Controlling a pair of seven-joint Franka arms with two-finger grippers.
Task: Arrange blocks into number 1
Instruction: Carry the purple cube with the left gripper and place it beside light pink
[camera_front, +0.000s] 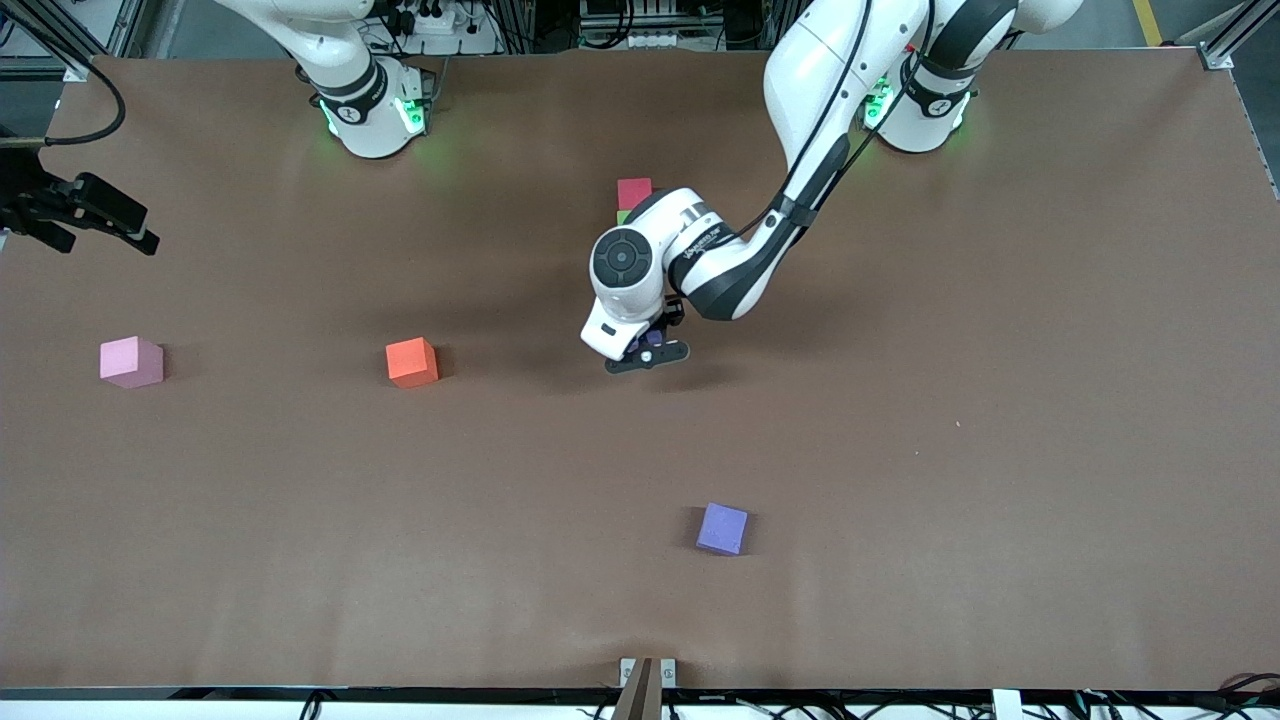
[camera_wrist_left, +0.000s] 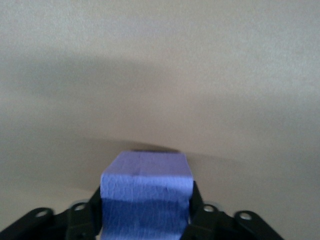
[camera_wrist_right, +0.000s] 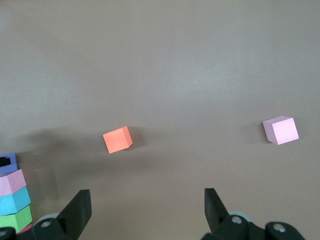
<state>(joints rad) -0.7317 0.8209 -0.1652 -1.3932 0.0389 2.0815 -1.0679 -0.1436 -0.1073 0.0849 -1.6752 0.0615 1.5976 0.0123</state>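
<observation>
Purple block sits between the left end effector fingers at frame centre; grasped or released, I cannot tell. Right end effector hangs released over the desk.

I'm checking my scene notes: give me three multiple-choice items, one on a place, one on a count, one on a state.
1. The left gripper is over: A the pink block; B the line of blocks begun by the red block; C the orange block.
2. Blocks lying alone on the table: A one; B three; C five.
3. The right gripper, which waits, is: A open, empty; B shut on a block; C shut, empty.
Answers: B, the red block and green block lead under its arm; B, pink block, orange block, purple block; A, its fingers stand wide apart over bare table.
</observation>
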